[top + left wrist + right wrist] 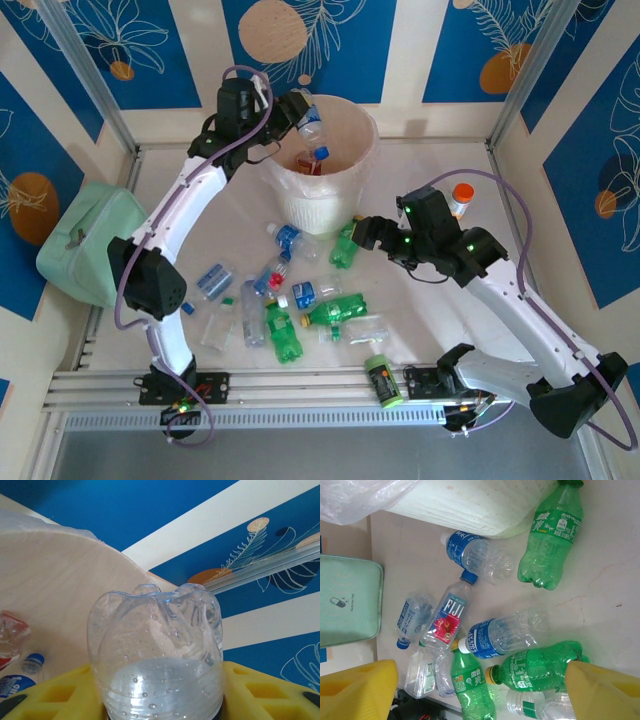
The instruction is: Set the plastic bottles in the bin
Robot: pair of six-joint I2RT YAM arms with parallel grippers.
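Clear plastic bottle was clamped in the left claw over the rim of the round white perforated bin, which had a few bottles inside. Green and blue-labelled plastic bottles lay scattered on the white table near the bin. The right claw hung wide open above them, empty.
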